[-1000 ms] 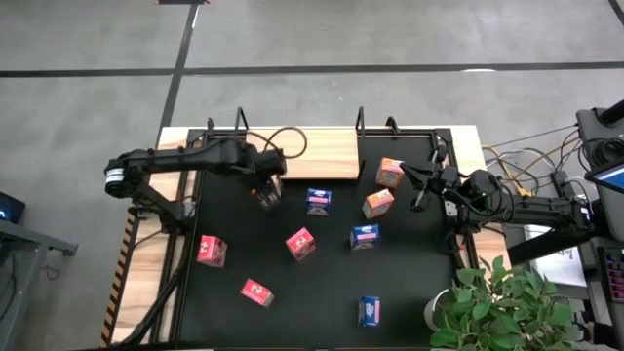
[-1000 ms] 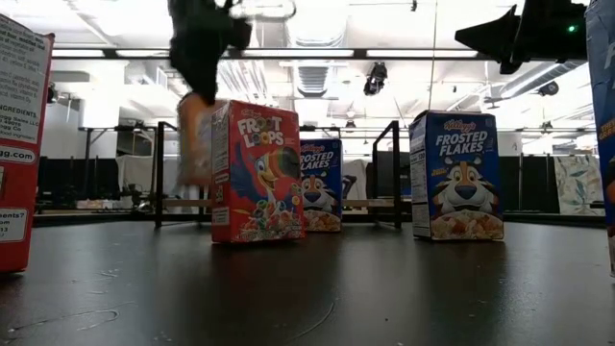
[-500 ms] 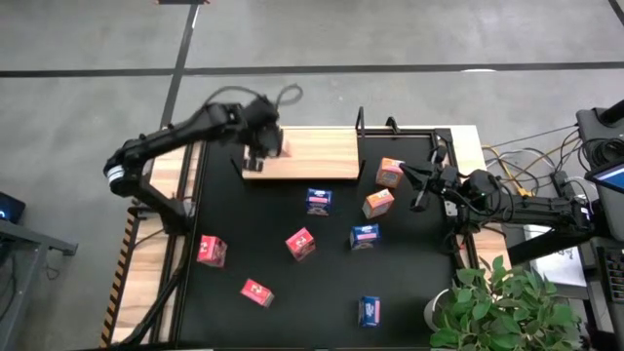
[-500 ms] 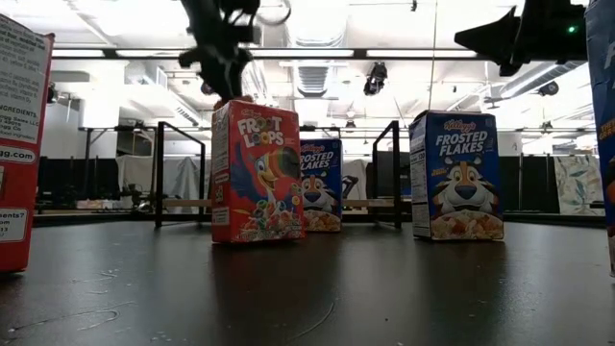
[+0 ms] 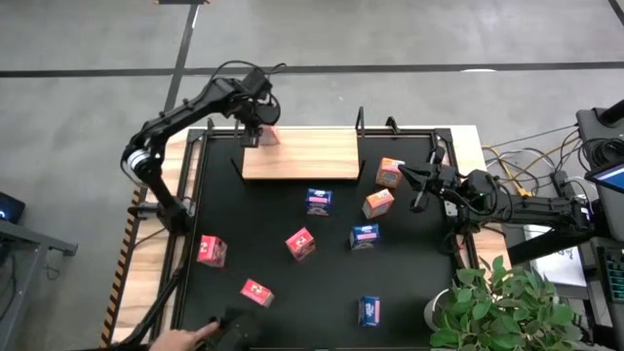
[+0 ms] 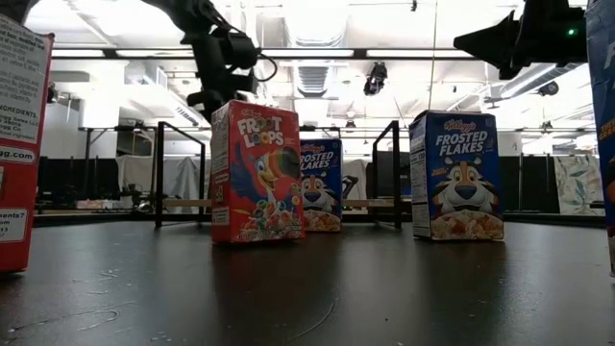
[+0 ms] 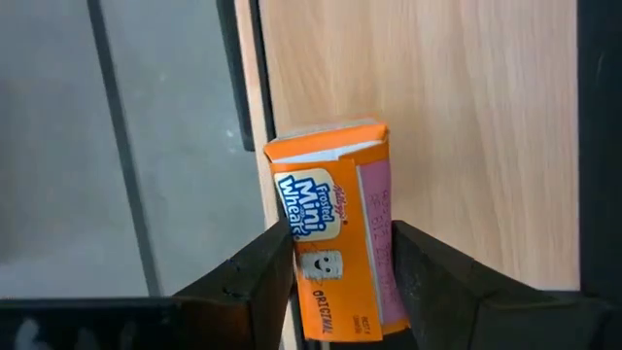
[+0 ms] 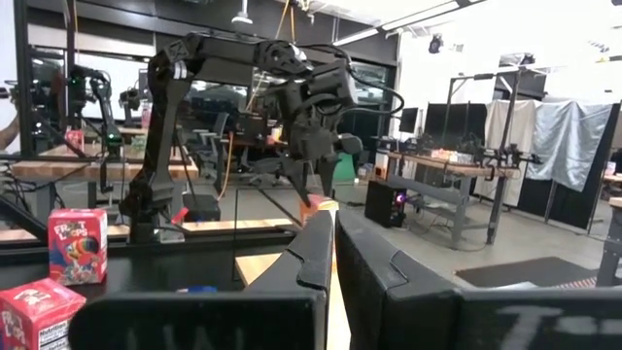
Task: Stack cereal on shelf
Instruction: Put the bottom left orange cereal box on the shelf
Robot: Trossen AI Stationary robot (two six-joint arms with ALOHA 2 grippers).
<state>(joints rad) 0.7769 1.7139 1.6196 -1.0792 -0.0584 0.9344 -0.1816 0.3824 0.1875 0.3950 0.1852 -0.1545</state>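
My left gripper [image 5: 257,130] is shut on an orange cereal box [image 7: 335,243] over the far left corner of the light-wood shelf board [image 5: 302,156]; the gripper also shows high up in the low view [image 6: 223,82]. My right gripper [image 5: 419,187] is shut and empty at the mat's right side, beside two orange boxes [image 5: 390,173] [image 5: 378,203]. Three blue boxes [image 5: 319,201] [image 5: 365,236] [image 5: 370,310] and three red boxes [image 5: 300,243] [image 5: 211,250] [image 5: 256,292] stand on the black mat. My left gripper pinches the orange box between its two fingers [image 7: 258,277], on two opposite sides [image 7: 301,262] near the end closest to the wrist. The fingers come from above, pointing down. The box's free end points down at the board's left edge [image 7: 267,107]; whether it touches the board, I cannot tell.
Black metal posts [image 5: 360,122] stand at the board's ends, and a black frame [image 5: 195,195] runs along the mat's sides. A person's hand [image 5: 203,333] with a dark thing is at the mat's near edge. A potted plant [image 5: 497,302] stands at the near right.
My left gripper has carried the orange box from over the mat, up and toward the table's far edge, to the board's far left corner. A person's hand has come in at the mat's near edge.
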